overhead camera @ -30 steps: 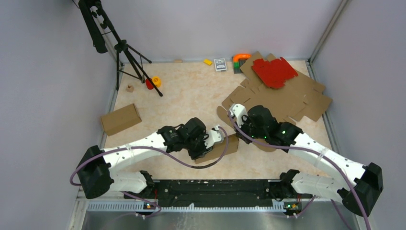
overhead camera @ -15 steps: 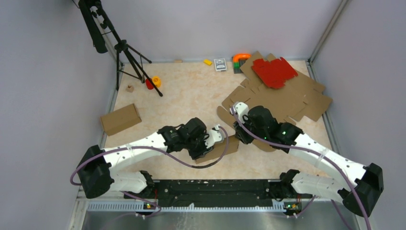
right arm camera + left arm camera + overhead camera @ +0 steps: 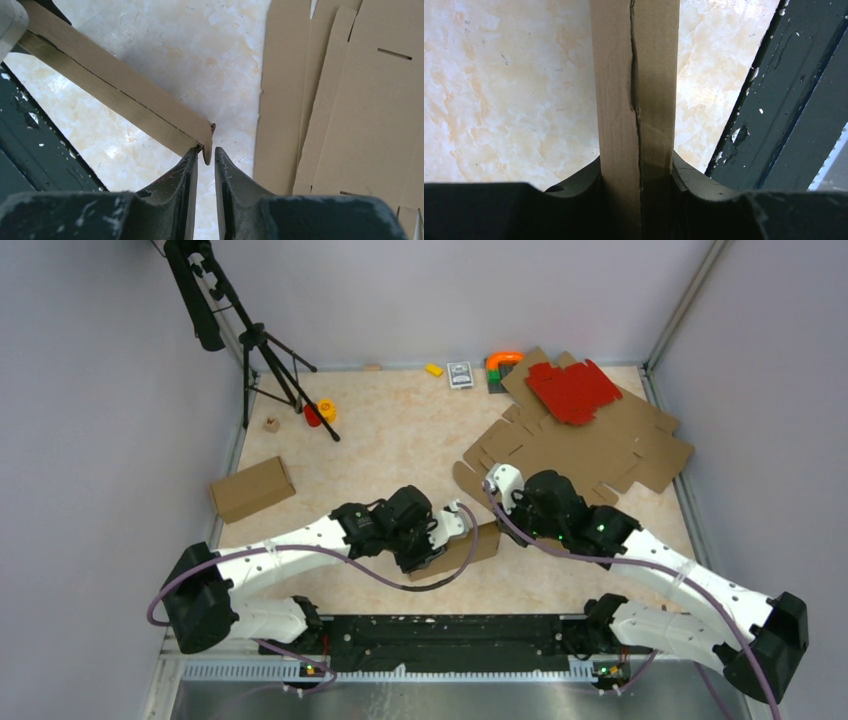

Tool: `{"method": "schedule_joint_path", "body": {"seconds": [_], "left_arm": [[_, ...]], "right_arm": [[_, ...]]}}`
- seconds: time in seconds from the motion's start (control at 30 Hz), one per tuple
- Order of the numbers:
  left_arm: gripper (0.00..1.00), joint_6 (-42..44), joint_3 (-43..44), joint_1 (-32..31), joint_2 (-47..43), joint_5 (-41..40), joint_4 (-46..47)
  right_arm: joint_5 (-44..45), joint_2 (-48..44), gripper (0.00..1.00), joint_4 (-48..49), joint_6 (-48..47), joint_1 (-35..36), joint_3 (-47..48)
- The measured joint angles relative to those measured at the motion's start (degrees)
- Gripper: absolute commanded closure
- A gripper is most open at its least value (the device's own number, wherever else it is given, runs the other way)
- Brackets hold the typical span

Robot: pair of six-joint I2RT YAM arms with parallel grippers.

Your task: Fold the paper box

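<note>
One flat brown box near the table's front edge, mid-fold I reckon. Left wrist view: left pincer clamped tight across it, seam showing. Right wrist view: right pincer is nearly closed around the end corner, can't tell if it's biting. Next move probably needs a firm hold there to tuck that end.

Matt brown cardboard paper box, smooth marbled table, scuffed black plastic fingers
</note>
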Motion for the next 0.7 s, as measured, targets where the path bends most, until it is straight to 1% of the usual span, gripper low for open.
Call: {"method": "schedule_joint_path", "body": {"seconds": [0.1, 0.23, 0.5, 0.7], "left_arm": [[0.76, -0.13, 0.02, 0.02, 0.02, -0.02, 0.04], [0.76, -0.48, 0.02, 0.02, 0.02, -0.15, 0.04], [0.76, -0.44, 0.42, 0.00, 0.39, -0.26, -0.22], [0.76, -0.50, 0.76, 0.00, 0.50, -0.63, -1.18]], "right_arm": [[0.00, -0.02, 0.88, 1.22, -0.55, 0.09, -0.48], [-0.09, -0.26, 1.00, 3.34, -0.55, 0.09, -1.46], [0.48, -0.31, 1.00, 2.49, 2.10, 0.09, -0.90], [0.66, 3.37, 1.00, -1.22, 6.93, 0.07, 3.02]]}}
